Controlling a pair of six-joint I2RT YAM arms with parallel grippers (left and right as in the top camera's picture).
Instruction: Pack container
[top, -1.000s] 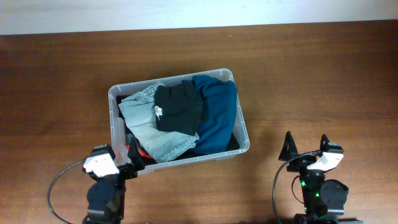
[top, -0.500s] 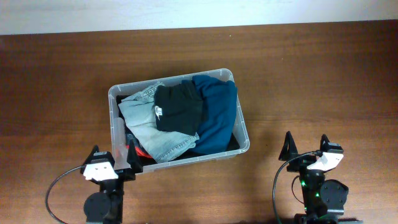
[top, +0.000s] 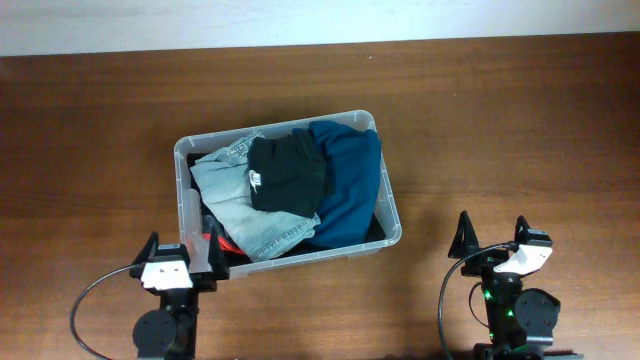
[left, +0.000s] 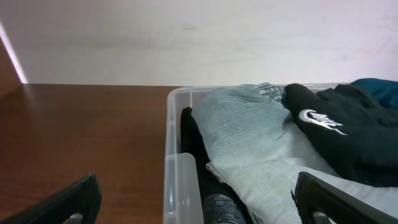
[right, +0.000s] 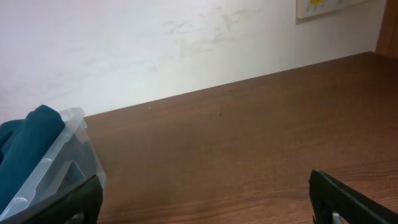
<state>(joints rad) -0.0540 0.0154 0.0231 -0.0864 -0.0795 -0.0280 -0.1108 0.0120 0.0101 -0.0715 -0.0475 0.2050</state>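
Observation:
The clear plastic container (top: 182, 153) sits in the middle of the wooden table, filled with folded clothes: a light grey denim piece (top: 240, 215), a black garment with a white logo (top: 285, 172) and a dark teal garment (top: 350, 180). My left gripper (top: 180, 252) is open and empty at the container's front left corner, one finger on each side of its rim (left: 177, 186). My right gripper (top: 492, 235) is open and empty over bare table to the right of the container. The container's corner (right: 74, 149) shows at the left of the right wrist view.
A white wall (top: 300, 20) borders the far edge of the table. Something red and black (top: 218, 245) lies low in the container's front left corner. Bare wood (top: 520, 130) lies to the right of the container and bare wood (top: 80, 150) to its left.
The left gripper has turned slightly at the container's front left corner. The right arm and the clothes have not moved.

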